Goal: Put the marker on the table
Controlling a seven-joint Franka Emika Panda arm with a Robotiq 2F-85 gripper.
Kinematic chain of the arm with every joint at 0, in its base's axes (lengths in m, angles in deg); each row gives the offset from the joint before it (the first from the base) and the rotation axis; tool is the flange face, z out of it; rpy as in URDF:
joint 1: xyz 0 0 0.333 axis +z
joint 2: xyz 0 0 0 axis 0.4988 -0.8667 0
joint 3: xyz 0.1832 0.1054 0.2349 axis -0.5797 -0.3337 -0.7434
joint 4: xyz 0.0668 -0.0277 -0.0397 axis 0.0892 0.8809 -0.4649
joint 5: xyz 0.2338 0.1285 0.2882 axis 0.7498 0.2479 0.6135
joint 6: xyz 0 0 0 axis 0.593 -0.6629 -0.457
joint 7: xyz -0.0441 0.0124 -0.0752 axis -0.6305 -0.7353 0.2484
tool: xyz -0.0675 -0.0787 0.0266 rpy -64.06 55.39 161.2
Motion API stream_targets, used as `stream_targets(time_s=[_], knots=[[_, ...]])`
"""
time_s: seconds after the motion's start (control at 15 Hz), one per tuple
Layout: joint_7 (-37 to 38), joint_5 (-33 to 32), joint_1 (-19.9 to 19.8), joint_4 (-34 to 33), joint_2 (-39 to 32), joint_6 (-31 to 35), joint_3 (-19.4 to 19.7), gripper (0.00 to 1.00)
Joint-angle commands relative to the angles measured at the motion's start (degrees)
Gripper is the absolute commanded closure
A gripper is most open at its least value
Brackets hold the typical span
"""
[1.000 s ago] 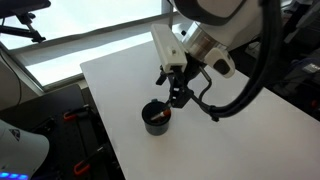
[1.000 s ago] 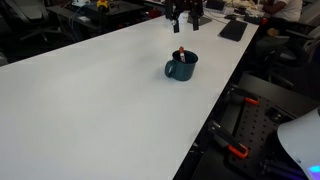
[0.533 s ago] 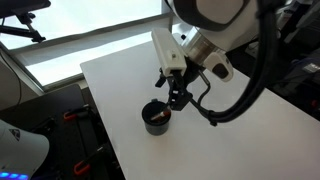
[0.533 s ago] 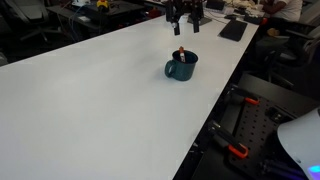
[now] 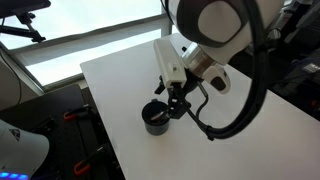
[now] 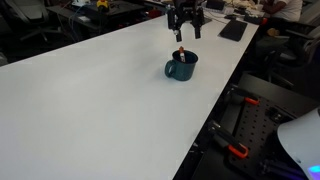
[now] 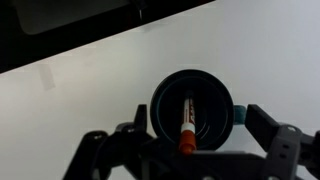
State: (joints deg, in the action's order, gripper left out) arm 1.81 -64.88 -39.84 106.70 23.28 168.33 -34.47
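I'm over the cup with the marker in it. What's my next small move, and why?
Probably lower straight down. The marker leans inside the cup with its orange end up, and the gripper hangs above it, jaws open and not yet around it.

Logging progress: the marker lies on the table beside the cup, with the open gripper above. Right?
Not quite. The marker stands inside the cup, not on the table beside it; the wrist view shows this. The open gripper is indeed above.
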Motion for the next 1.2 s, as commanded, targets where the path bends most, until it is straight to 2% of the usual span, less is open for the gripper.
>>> stream_targets(time_s=[0.0,0.8,1.13], knots=[[0.81,0.21,-0.76,-2.02,-1.9,-0.37,-0.2,0.0],[0.04,-0.73,-1.26,-1.06,-1.67,-0.08,-0.26,0.0],[0.31,-0.29,-1.4,-2.85,-4.18,-0.11,-0.37,0.0]])
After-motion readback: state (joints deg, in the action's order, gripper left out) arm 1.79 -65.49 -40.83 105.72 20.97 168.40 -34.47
